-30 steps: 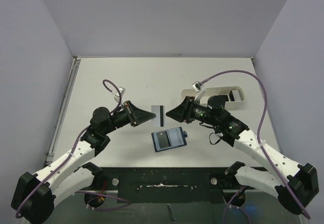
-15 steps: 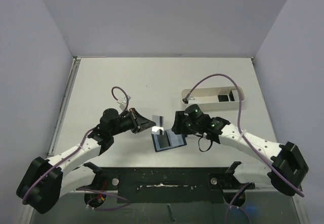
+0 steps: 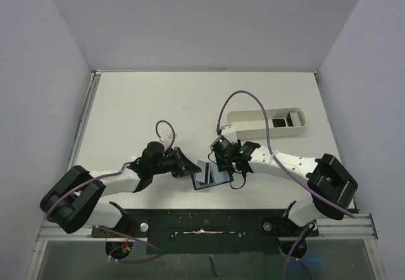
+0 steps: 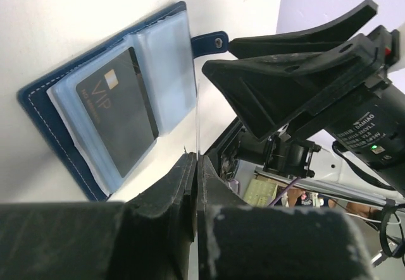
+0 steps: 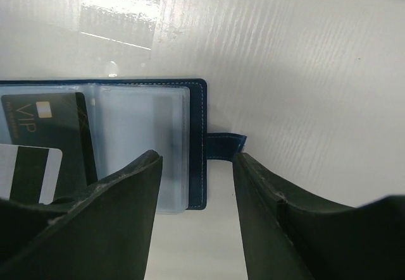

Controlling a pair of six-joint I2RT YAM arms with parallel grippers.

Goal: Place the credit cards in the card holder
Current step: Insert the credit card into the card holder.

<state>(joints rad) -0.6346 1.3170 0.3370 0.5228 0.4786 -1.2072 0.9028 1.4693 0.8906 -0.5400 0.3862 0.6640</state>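
Note:
The card holder (image 3: pixel 215 179) lies open near the table's front edge, with a navy cover (image 5: pixel 201 112) and clear sleeves. A dark card marked VIP (image 4: pixel 120 119) sits in its left sleeve. My left gripper (image 3: pixel 189 166) is shut on a credit card (image 3: pixel 201 166). In the left wrist view this card is a thin edge-on line (image 4: pixel 197 119) beside the holder's right edge. Its white back with a dark stripe (image 5: pixel 25 172) shows in the right wrist view. My right gripper (image 5: pixel 196 160) stands open, straddling the holder's right edge beside the snap tab (image 5: pixel 224 146), with nothing between its fingers.
A long white oval tray (image 3: pixel 250 119) stands at the back right with dark cards (image 3: pixel 285 121) in its right end. My two grippers face each other closely over the holder. The table's black front rail (image 3: pixel 202 220) runs just in front of the holder.
Both arms have swung down and inward to the card holder. The left one carried its card from mid-table to the holder. The right gripper's jaws have opened wider over the holder's right edge.

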